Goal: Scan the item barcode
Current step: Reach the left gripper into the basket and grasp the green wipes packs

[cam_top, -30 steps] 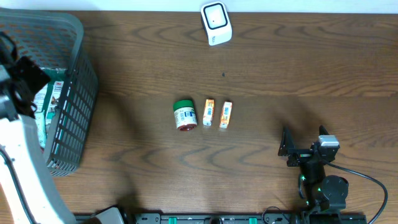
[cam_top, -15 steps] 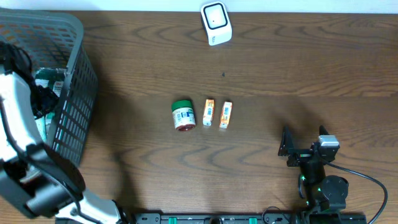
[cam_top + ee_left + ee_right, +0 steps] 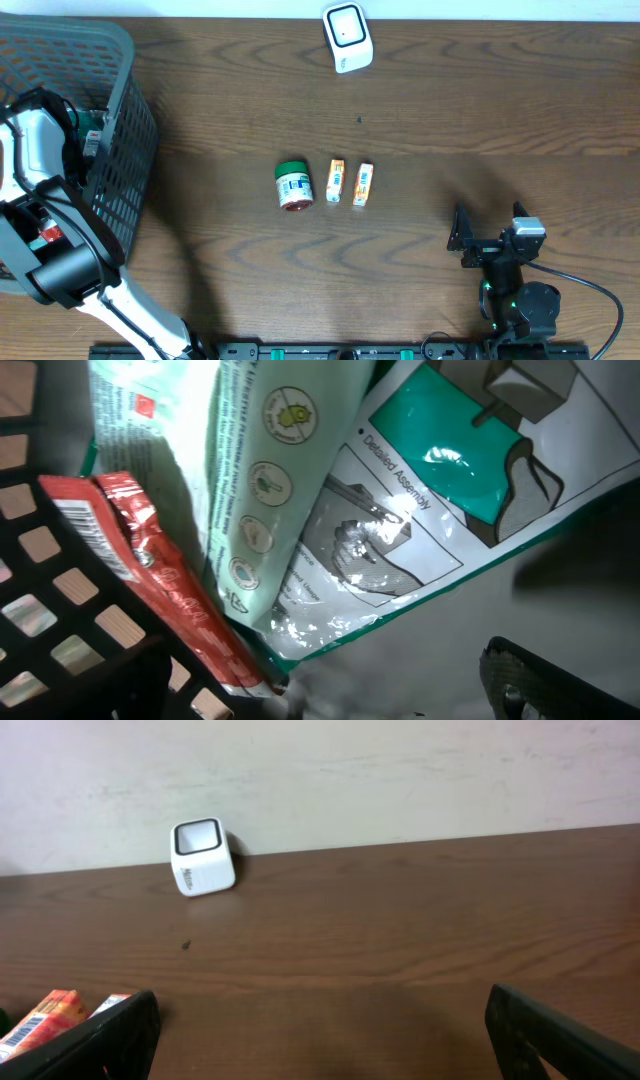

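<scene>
Overhead view: a green-lidded jar (image 3: 295,185) and two small orange boxes (image 3: 336,181) lie in a row mid-table (image 3: 450,120), well apart from the white barcode scanner (image 3: 347,37) at the far edge. Judgement: these three look already dealt with, and more stock waits in the grey wire basket (image 3: 120,150) on the left, so the task is part done. No item is at the scanner.

Left wrist view: the left gripper (image 3: 320,672) is down inside the basket, jaws spread wide to the frame edges, nothing clamped between them. Below it lie a red wrapper (image 3: 150,575) with a printed barcode, a pale green pack (image 3: 260,480) and a teal-and-white pouch (image 3: 440,490), overlapping. Contact with any of them cannot be confirmed. Which one is the target cannot be told.

Right wrist view: the right gripper (image 3: 320,1025) is fully open and empty, well above bare table, facing the scanner.

Outstanding: grasp an item, lift it clear, present its barcode.
</scene>
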